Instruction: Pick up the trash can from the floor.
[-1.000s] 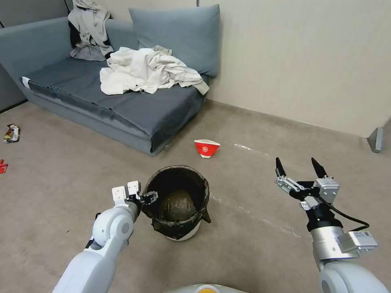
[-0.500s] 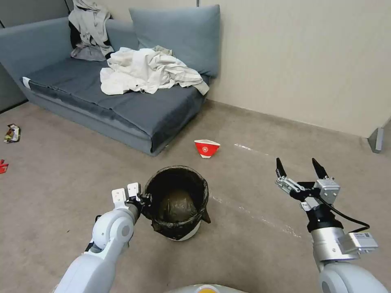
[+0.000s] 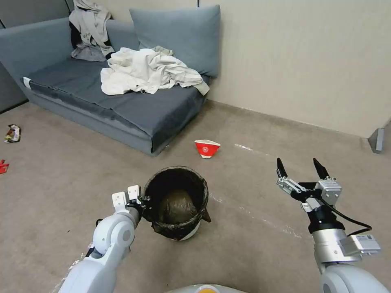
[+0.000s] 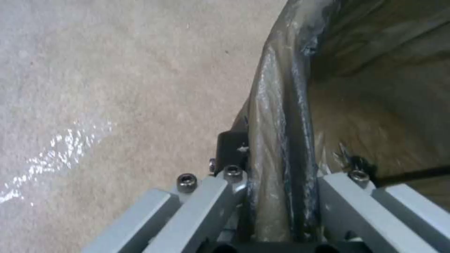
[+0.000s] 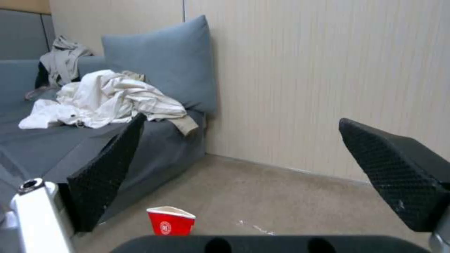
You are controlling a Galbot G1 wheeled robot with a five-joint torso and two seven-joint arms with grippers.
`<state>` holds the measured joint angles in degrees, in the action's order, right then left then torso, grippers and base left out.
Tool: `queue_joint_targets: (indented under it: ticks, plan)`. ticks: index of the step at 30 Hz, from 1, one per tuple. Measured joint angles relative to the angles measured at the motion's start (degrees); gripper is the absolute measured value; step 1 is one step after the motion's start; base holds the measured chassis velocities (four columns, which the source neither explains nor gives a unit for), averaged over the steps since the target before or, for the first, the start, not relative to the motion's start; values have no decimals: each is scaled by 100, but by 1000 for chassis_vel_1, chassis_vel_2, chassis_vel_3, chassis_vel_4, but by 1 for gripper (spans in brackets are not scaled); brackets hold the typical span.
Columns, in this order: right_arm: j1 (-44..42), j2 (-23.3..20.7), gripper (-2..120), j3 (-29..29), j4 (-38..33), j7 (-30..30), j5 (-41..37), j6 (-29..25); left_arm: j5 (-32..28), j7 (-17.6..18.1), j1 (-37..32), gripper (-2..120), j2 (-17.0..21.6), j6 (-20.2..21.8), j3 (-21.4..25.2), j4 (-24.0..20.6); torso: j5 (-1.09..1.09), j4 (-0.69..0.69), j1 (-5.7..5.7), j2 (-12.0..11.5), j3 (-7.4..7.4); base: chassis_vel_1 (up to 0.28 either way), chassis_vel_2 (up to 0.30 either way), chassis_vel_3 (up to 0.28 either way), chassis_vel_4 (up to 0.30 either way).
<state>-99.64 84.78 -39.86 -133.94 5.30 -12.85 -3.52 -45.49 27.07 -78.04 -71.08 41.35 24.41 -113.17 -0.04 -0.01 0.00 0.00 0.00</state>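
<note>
Left tool point(image 3: 143, 200) clamped astride the can point(image 3: 178, 202) rim; lift straight, slow, lest the bag slip; right tool point(image 3: 301, 167) gapes, idle.

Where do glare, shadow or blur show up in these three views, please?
Head view: even light, soft shadow beside the small round white trash can with the dark bag. Left wrist view: glare streaks on the beige-grey carpet-like floor and the bag's film, close left tool soft. Right wrist view: near right tool blurred, red-and-white paper bowl sharper.
</note>
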Motion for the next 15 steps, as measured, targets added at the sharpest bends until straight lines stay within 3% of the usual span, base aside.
queue_joint_targets:
  ticks: [7, 15]
  plan:
    - [-66, -7, 100, -4, -94, -7, -4, -25, -283, -3, -264, 2, -37, 7, 288, -583, 1, 0, 0, 0, 1, 0, 0, 0, 0]
    - [-103, 4, 100, -2, -149, -7, -3, -40, -487, 14, -404, 2, -43, 8, 476, -925, 3, 0, 0, 0, 0, 0, 0, 0, 0]
